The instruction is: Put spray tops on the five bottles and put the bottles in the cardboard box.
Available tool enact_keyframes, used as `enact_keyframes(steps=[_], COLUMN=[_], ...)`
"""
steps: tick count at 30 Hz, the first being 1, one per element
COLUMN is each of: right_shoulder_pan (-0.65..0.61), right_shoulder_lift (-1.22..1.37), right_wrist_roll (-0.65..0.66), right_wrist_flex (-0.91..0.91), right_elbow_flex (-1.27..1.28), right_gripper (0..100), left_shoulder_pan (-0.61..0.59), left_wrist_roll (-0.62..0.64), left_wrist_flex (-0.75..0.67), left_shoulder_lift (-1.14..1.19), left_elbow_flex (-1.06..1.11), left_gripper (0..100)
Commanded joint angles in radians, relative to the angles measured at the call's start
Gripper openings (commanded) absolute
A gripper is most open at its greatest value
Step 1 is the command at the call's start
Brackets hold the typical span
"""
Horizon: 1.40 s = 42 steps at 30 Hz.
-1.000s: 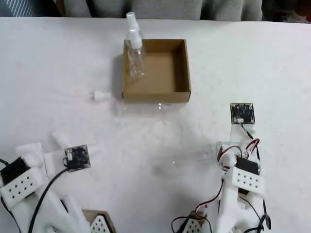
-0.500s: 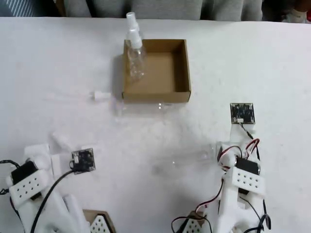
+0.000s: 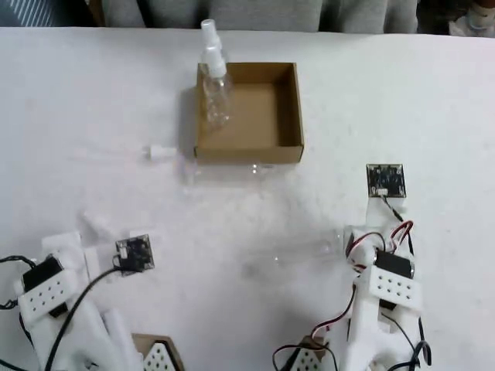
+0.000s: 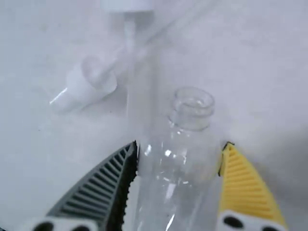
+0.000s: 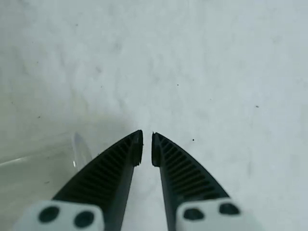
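I hold my left arm (image 3: 46, 287) nearly still, jaws pinching an uncapped bottle (image 4: 191, 126) that needs its spray top (image 4: 84, 89) next; right jaws sit pressed together.

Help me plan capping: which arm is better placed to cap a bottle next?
Left: the left gripper clasps an uncapped bottle, a loose spray top lying just beyond. The right gripper is shut, empty.

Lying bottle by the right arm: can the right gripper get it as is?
Probably yes: the lying bottle is right beside the right gripper, nothing between them, but its jaws are shut.
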Motion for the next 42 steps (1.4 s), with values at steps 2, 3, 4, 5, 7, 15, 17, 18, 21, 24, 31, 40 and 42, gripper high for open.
enact_keyframes(steps=[2, 3, 4, 5, 7, 15, 17, 18, 21, 24, 31, 40, 42], right_shoulder_pan=[-0.007, -0.007, -0.007, -0.007, -0.007, -0.007, -0.007, -0.007, -0.007, -0.007, -0.007, -0.007, -0.008], right_shoulder_lift=[-0.016, -0.016, -0.016, -0.016, -0.016, -0.016, -0.016, -0.016, -0.016, -0.016, -0.016, -0.016, -0.016], right_wrist_roll=[0.012, 0.012, 0.012, 0.012, 0.012, 0.012, 0.012, 0.012, 0.012, 0.012, 0.012, 0.012, 0.012], right_wrist_flex=[-0.015, -0.015, -0.015, -0.015, -0.015, -0.015, -0.015, -0.015, -0.015, -0.015, -0.015, -0.012, -0.012], right_elbow_flex=[-0.006, -0.006, -0.006, -0.006, -0.006, -0.005, -0.005, -0.005, -0.005, -0.005, -0.005, -0.005, -0.005], right_gripper=[1.5, 1.5, 1.5, 1.5, 1.5, 1.5, 1.5, 1.5, 1.5, 1.5, 1.5, 1.5, 1.5], left_shoulder_pan=[0.01, 0.007, 0.007, 0.007, 0.007, 0.008, 0.005, 0.005, 0.005, 0.005, 0.01, 0.041, 0.061], left_wrist_roll=[0.072, 0.072, 0.072, 0.072, 0.072, 0.071, 0.072, 0.072, 0.072, 0.072, 0.181, 0.483, 0.603], left_wrist_flex=[-0.055, -0.046, -0.031, -0.012, 0.018, 0.035, 0.055, 0.078, 0.193, 0.381, 0.704, 0.706, 0.704], left_shoulder_lift=[0.189, 0.225, 0.255, 0.285, 0.335, 0.45, 0.45, 0.45, 0.444, 0.429, 0.418, 0.414, 0.414], left_elbow_flex=[-0.058, -0.081, -0.103, -0.126, -0.169, -0.241, -0.241, -0.241, -0.278, -0.365, -0.586, -0.667, -0.684], left_gripper=[28, 28, 27, 27, 27, 2, 4, 4, 4, 4, 4, 4, 4])
